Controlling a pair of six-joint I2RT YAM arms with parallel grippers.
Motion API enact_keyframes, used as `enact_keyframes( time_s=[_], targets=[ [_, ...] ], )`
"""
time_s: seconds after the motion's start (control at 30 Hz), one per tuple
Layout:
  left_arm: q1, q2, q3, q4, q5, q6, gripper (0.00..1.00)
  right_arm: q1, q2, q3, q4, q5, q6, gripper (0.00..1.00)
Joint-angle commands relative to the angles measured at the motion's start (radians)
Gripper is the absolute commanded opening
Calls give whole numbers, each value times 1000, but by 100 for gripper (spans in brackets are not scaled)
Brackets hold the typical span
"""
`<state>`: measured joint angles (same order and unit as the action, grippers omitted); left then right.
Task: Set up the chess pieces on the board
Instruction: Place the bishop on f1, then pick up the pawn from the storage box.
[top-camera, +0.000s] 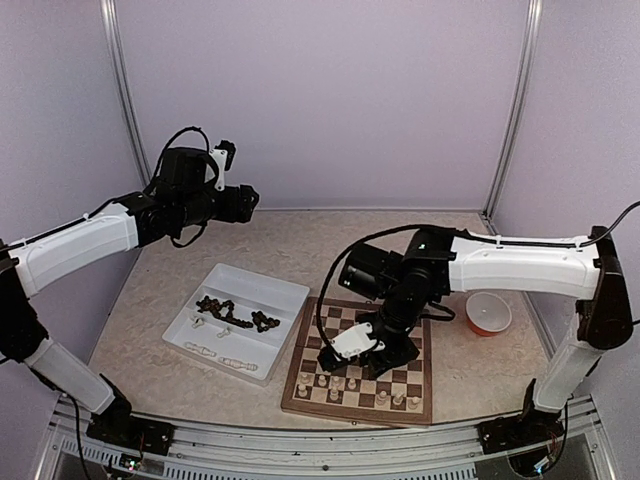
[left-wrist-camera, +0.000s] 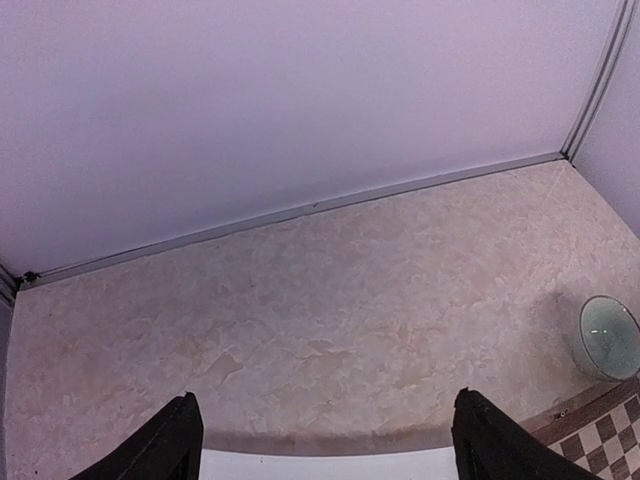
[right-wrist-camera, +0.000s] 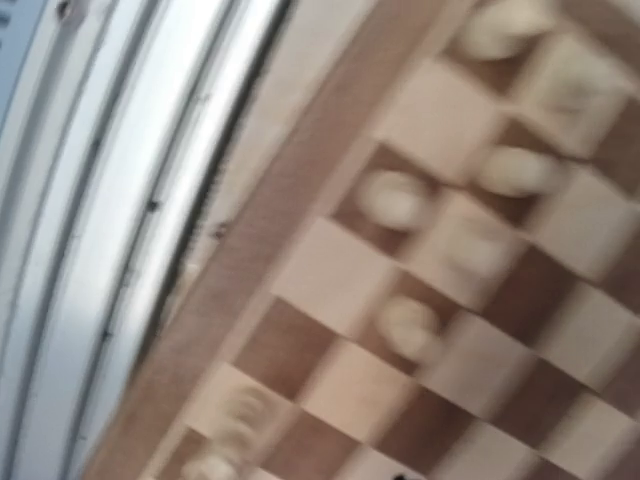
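The board lies at the front centre of the table, with several cream chess pieces standing on its near rows. My right gripper hangs low over the board's middle; its jaws are hidden. The right wrist view is blurred: it shows the board's rim and cream pieces on squares, with no fingers in sight. Dark pieces and cream pieces lie in the white tray. My left gripper is raised high at the back left, open and empty.
An orange bowl stands right of the board, and the left wrist view shows a pale green bowl. The tray's white edge sits below the left fingers. Purple walls close the back and sides. A metal rail runs along the near edge.
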<state>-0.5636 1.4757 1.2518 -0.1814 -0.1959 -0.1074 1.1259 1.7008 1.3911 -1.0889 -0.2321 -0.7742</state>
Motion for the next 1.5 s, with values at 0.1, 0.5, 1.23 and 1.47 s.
enact_keyframes(
  time_s=[0.1, 0.5, 1.23, 1.47],
  targets=[
    [-26, -14, 65, -148, -65, -188, 67, -232, -181, 6, 184, -59, 25, 30],
    [-39, -92, -178, -385, -40, -423, 46, -687, -281, -172, 660, -15, 371, 99],
    [-152, -83, -387, -393, 28, -498, 44, -775, -281, -321, 711, -404, 341, 90],
    [-125, -84, -513, -260, 30, -480, 33, -775, -269, -320, 689, -442, 316, 85]
  ],
)
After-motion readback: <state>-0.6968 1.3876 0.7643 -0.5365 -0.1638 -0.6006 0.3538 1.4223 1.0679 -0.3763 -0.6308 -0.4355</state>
